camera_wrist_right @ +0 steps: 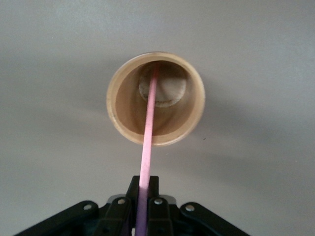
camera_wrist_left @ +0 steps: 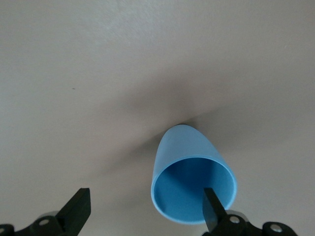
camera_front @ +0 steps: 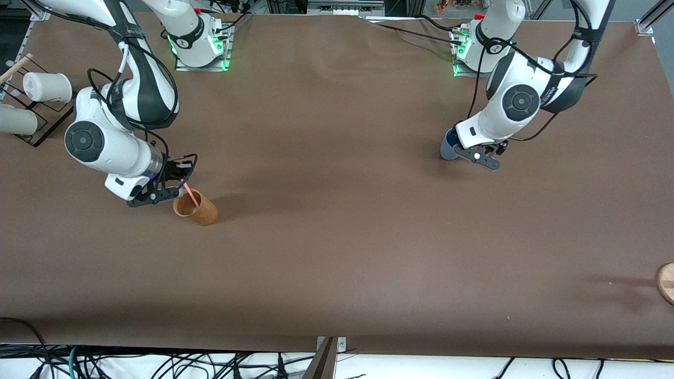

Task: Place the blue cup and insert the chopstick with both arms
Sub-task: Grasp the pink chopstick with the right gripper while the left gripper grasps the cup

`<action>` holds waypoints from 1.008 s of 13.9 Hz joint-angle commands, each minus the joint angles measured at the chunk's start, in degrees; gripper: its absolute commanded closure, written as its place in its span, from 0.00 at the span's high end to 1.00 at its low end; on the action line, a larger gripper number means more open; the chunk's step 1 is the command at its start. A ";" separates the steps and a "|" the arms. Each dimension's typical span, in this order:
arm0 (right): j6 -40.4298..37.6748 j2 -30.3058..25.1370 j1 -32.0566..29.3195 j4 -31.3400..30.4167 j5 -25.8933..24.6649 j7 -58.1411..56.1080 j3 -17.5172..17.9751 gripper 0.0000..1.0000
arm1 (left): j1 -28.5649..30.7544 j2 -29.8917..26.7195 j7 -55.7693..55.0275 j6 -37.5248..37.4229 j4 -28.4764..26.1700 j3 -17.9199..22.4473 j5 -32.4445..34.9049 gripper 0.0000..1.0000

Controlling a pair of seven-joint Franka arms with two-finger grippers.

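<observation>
The blue cup stands on the table near the left arm's base, mouth up, partly hidden by the left hand. My left gripper is open right at it. In the left wrist view the cup lies between the fingers of my left gripper, with one finger over its mouth and the other well clear of it. My right gripper is shut on the pink chopstick. It holds the chopstick slanted, its lower end inside the brown cup, which also shows in the front view.
A black rack with white cups stands at the right arm's end of the table. A round wooden piece sits at the edge of the left arm's end, nearer the front camera.
</observation>
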 commanded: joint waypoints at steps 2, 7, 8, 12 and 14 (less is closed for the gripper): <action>-12.85 -0.80 -0.30 10.45 0.32 -0.65 0.29 0.00 | 0.13 1.15 1.03 6.99 -3.41 -0.21 2.06 0.72; -32.72 -4.31 -0.30 23.38 1.29 -0.21 2.48 0.00 | 0.31 4.06 0.94 9.29 -2.98 -0.30 2.06 0.00; -36.15 -4.93 -0.22 25.31 2.86 0.92 2.93 0.00 | 0.31 3.97 1.02 9.12 -2.89 -0.30 2.06 0.00; -43.30 -5.90 0.22 30.77 5.77 12.93 8.10 0.00 | 0.14 2.74 0.42 5.45 0.34 -0.38 1.80 0.00; -41.99 -5.55 2.40 30.87 8.05 20.94 10.04 0.00 | -1.35 3.62 -0.81 1.14 6.92 -1.43 1.01 0.00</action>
